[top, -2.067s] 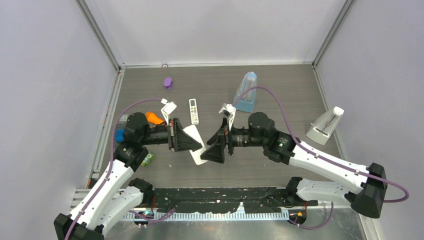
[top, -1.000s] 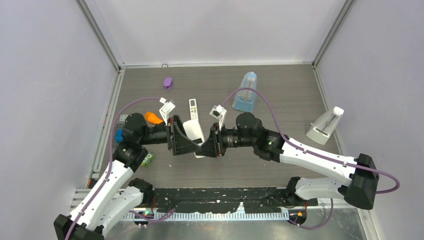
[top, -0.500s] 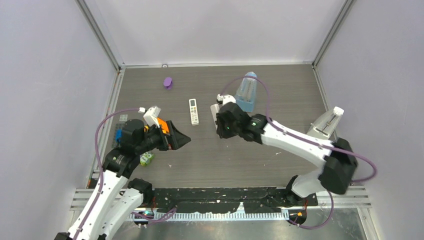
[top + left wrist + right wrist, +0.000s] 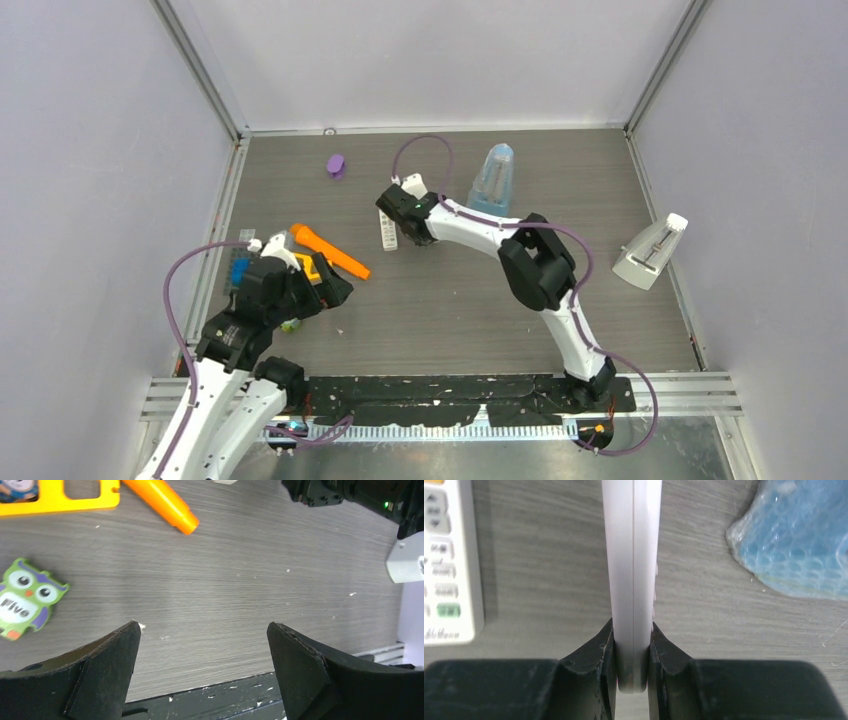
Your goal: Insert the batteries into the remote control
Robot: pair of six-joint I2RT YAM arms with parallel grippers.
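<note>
In the right wrist view my right gripper [image 4: 631,627] is shut on a white remote control [image 4: 631,555], held edge-on above the table. From above, this gripper [image 4: 402,222] hangs at the far middle of the table, just right of a second, small white remote [image 4: 386,234] that lies face up with its buttons [image 4: 444,565] showing. My left gripper [image 4: 202,627] is open wide with nothing between its fingers, well above the near left of the table [image 4: 330,288]. No batteries show in any view.
An orange flashlight-shaped thing lies ahead of the left gripper, with a yellow cut-out piece [image 4: 60,500] and a green owl tile [image 4: 25,600] close by. A blue bubble-wrapped item [image 4: 493,183] sits right of the right gripper. A purple lump [image 4: 336,165] lies far left and a white stand [image 4: 650,252] at the right.
The left gripper let go of the white remote, opened wide and drew back to the near left. The right arm carried the remote away to the far middle, beside the small remote.
</note>
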